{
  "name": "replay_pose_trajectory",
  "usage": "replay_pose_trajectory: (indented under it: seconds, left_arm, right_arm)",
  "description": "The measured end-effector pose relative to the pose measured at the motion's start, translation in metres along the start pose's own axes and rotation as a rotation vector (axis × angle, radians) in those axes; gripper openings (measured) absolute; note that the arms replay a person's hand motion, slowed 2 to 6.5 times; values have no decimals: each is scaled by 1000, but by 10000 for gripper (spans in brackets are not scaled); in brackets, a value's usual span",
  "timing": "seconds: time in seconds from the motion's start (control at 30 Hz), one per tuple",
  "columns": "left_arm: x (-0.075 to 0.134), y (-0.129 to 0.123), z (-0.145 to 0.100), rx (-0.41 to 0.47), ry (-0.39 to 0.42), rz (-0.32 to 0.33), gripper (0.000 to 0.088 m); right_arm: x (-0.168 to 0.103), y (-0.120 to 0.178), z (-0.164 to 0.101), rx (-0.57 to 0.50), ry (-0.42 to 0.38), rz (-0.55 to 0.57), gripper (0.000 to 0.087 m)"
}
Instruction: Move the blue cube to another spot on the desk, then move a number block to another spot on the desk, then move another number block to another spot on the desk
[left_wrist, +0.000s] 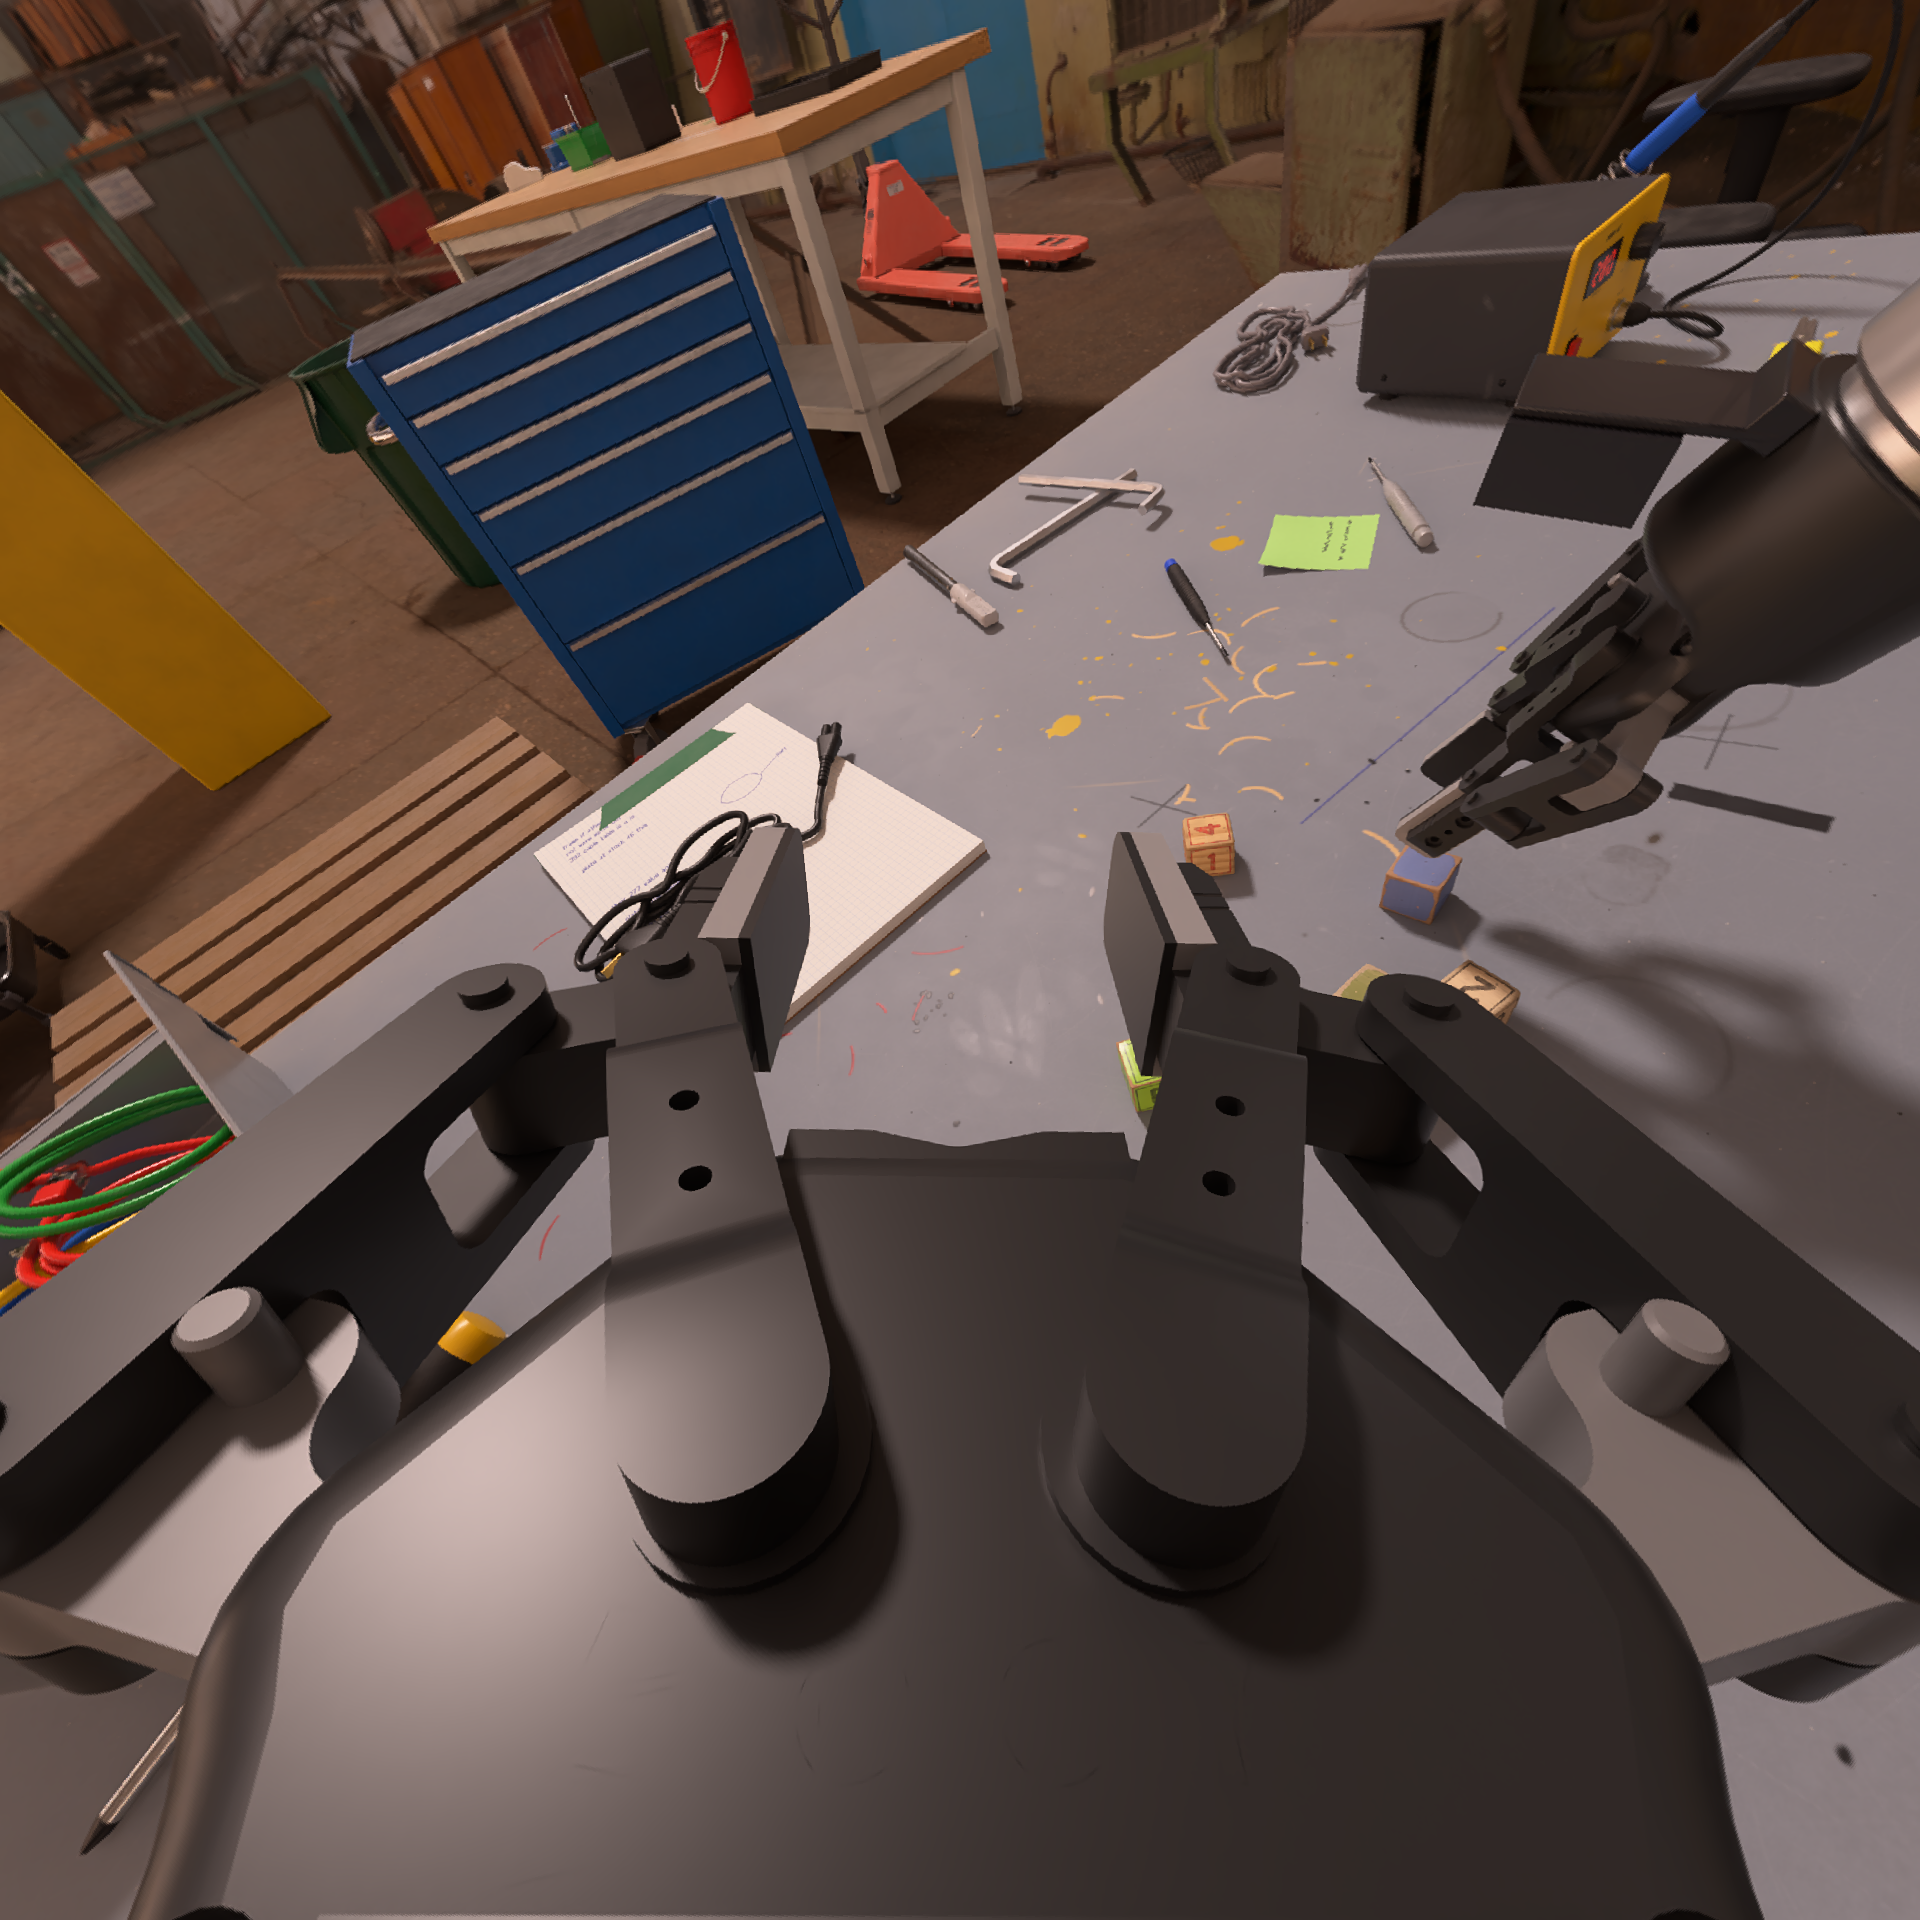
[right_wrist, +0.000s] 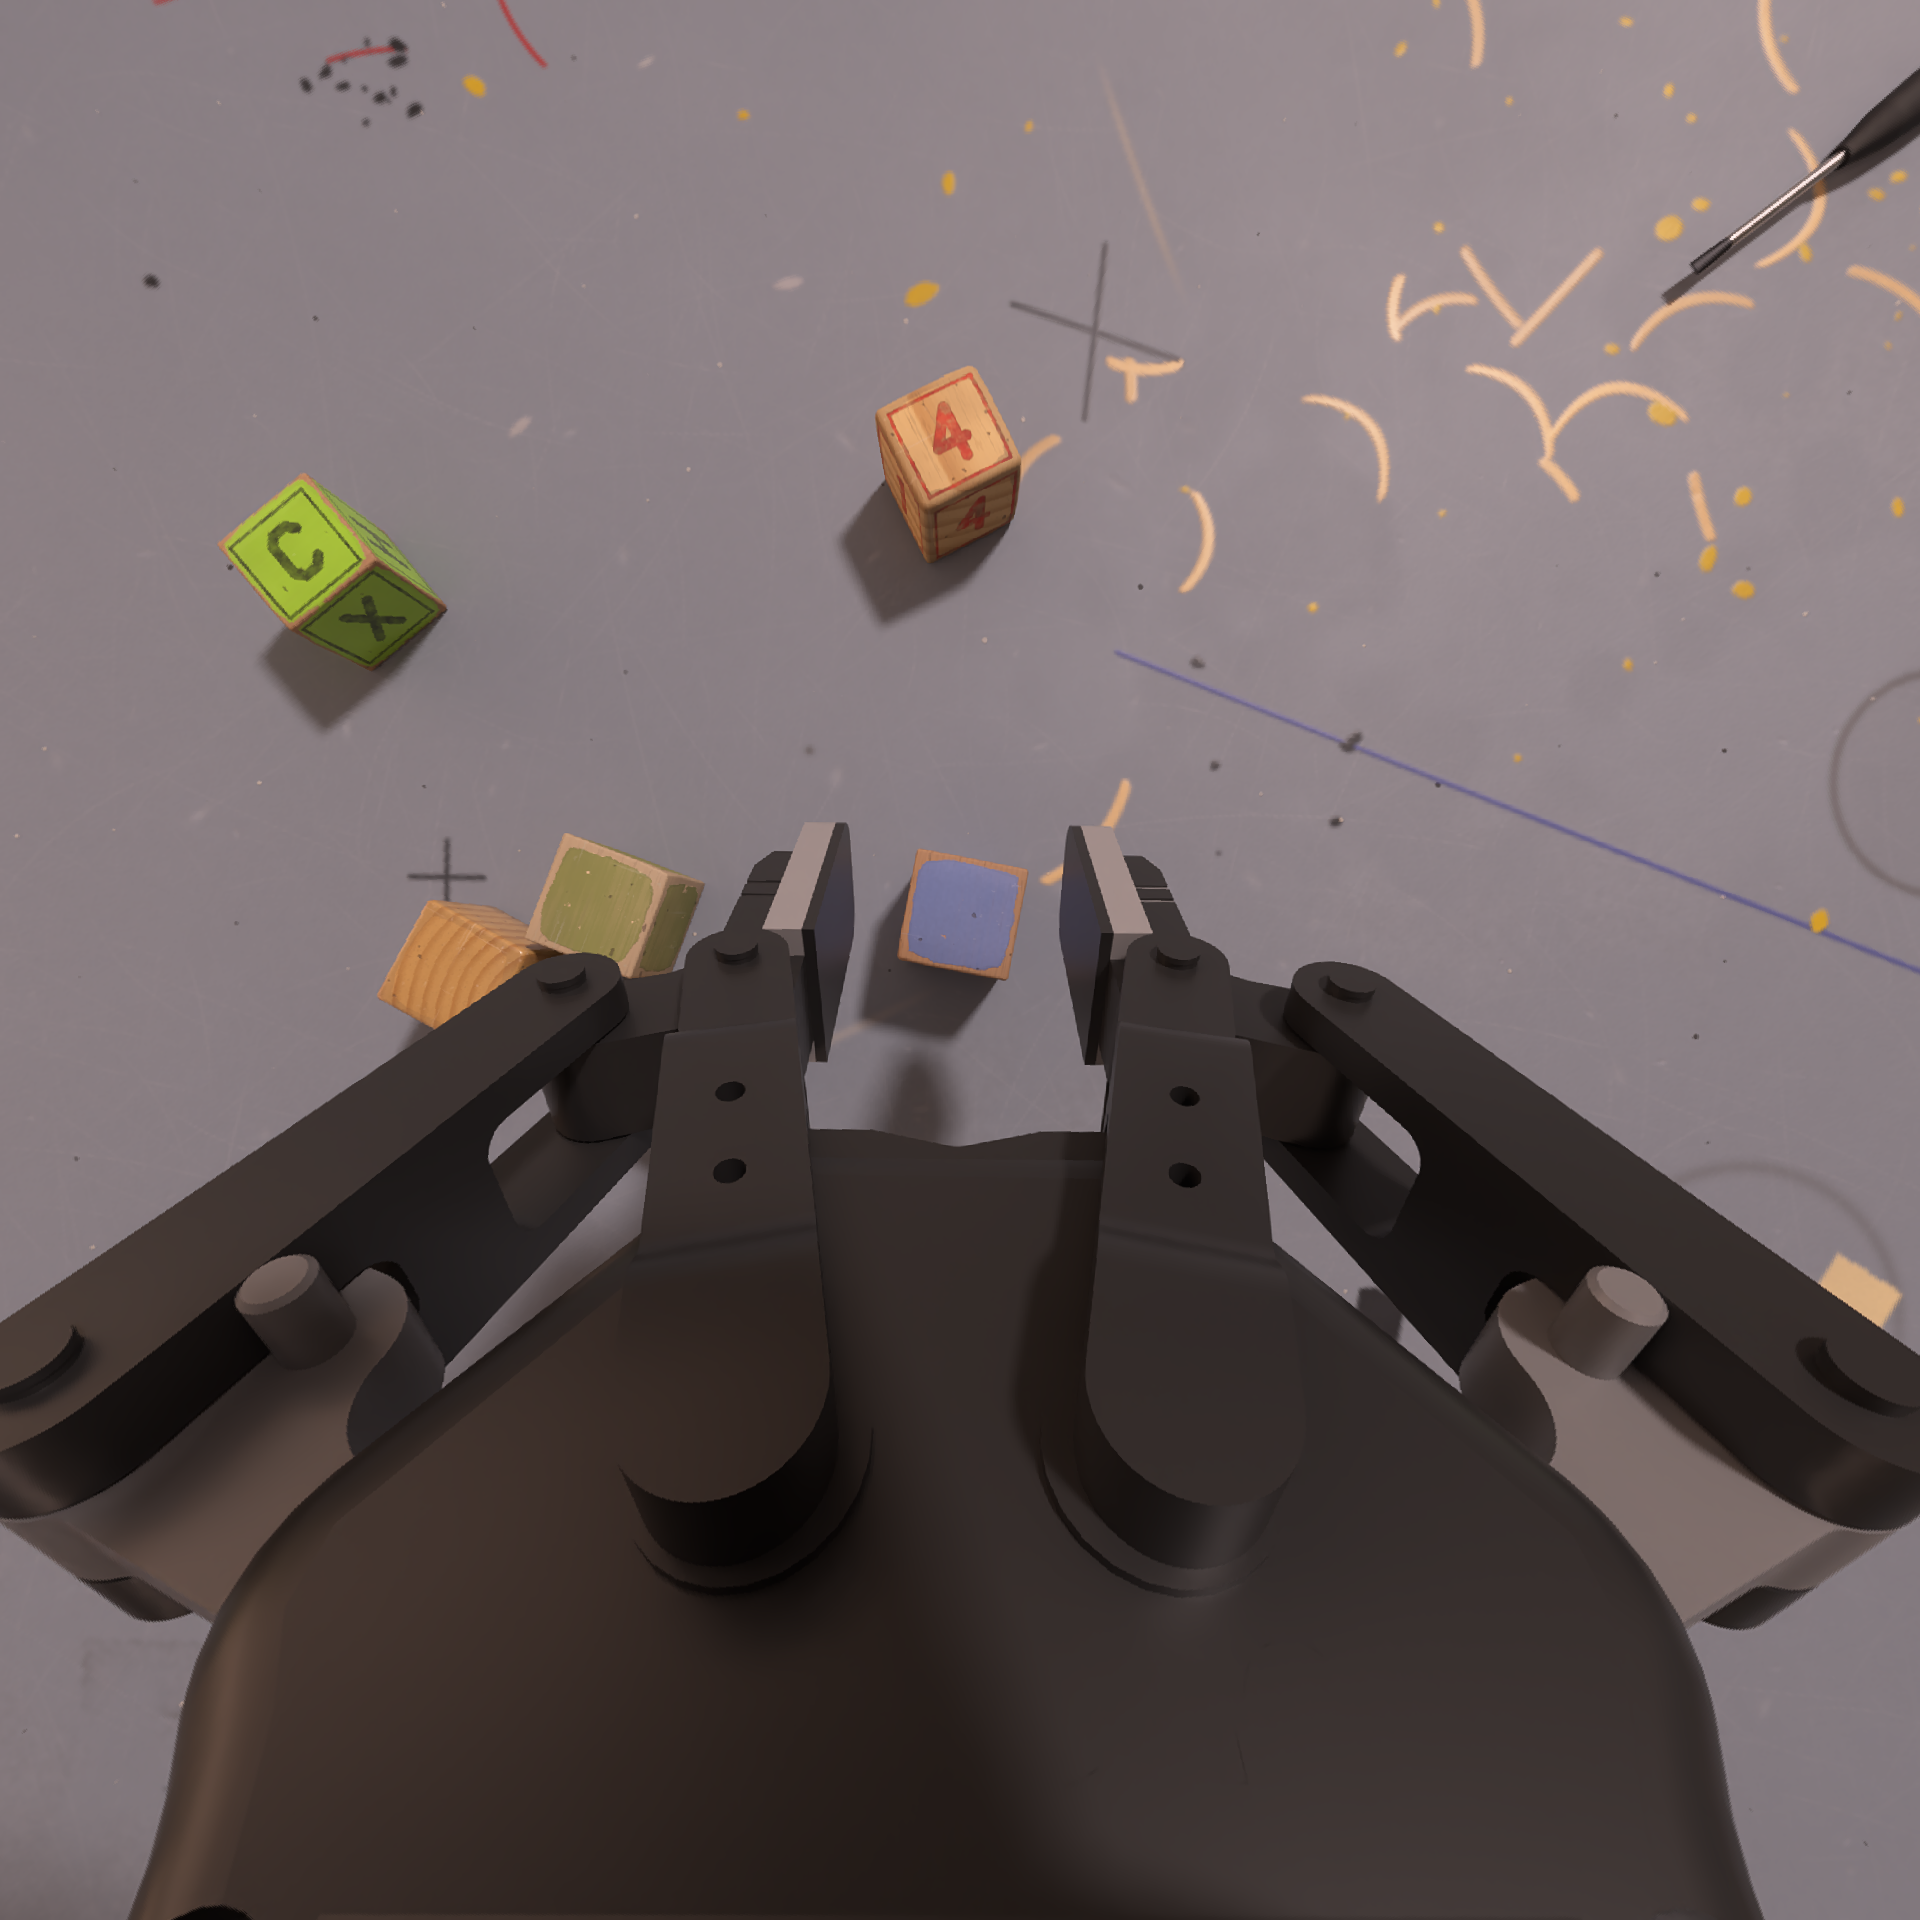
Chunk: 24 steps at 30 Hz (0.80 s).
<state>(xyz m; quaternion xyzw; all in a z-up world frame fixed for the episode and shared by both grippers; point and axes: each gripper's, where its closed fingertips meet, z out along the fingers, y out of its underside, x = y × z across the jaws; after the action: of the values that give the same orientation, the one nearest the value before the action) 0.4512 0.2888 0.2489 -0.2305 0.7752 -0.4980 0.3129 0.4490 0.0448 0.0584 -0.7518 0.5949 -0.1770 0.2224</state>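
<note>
The blue cube (right_wrist: 961, 914) sits on the grey desk (right_wrist: 623, 312), in the gap between my right gripper's (right_wrist: 956, 837) open jaws, untouched. In the left wrist view the right gripper (left_wrist: 1439, 826) hovers just over the blue cube (left_wrist: 1418, 883). A wooden number block with red numerals (right_wrist: 948, 457) stands beyond it and also shows in the left wrist view (left_wrist: 1208, 844). Another wooden block with a dark numeral (left_wrist: 1481, 989) lies near the cube. My left gripper (left_wrist: 956, 894) is open and empty above the desk.
A green letter block (right_wrist: 332, 566), an olive block (right_wrist: 613, 904) and the wooden block (right_wrist: 457, 961) with the dark numeral lie to the left of the right gripper. A notepad (left_wrist: 883, 852), black cable (left_wrist: 675, 883), screwdriver (left_wrist: 1195, 603), sticky note (left_wrist: 1320, 540) and a dark box (left_wrist: 1475, 301) are on the desk.
</note>
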Motion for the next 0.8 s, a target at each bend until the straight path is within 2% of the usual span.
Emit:
replay_pose_trajectory:
  seconds: [0.8]
  left_arm:
    - [0, 1, 0, -12, -12, 18, 530]
  right_arm:
    - [-2, 6, 14, -88, -6, 77, 422]
